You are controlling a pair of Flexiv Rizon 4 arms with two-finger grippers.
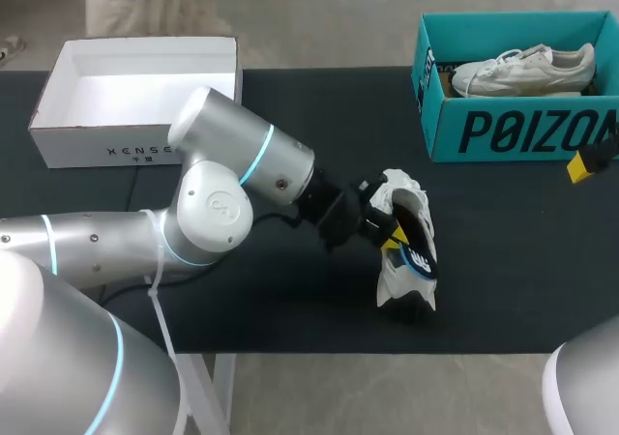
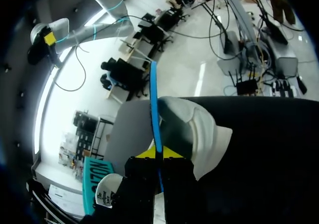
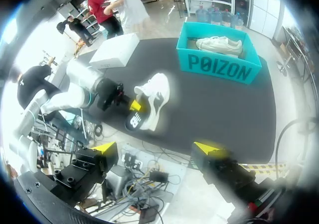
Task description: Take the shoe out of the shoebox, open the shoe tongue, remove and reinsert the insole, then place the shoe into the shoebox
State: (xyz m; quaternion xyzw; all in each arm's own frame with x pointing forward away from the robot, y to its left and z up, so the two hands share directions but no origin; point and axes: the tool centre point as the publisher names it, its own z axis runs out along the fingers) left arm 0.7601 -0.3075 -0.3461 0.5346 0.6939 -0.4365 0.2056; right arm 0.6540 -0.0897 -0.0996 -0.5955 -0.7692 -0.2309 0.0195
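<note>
One insole (image 1: pixel 418 261) in left tool (image 1: pixel 390 234)

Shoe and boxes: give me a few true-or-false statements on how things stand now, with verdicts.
1. The left tool grips the insole at the shoe. True.
2. That shoe sits inside the teal box. False: it is on the table, outside both boxes; a second shoe lies in the teal box.
3. The right tool is shut on the shoe. False: it is open, holds nothing and is well away from the shoe.
4. The white box holds no shoe. True.
</note>
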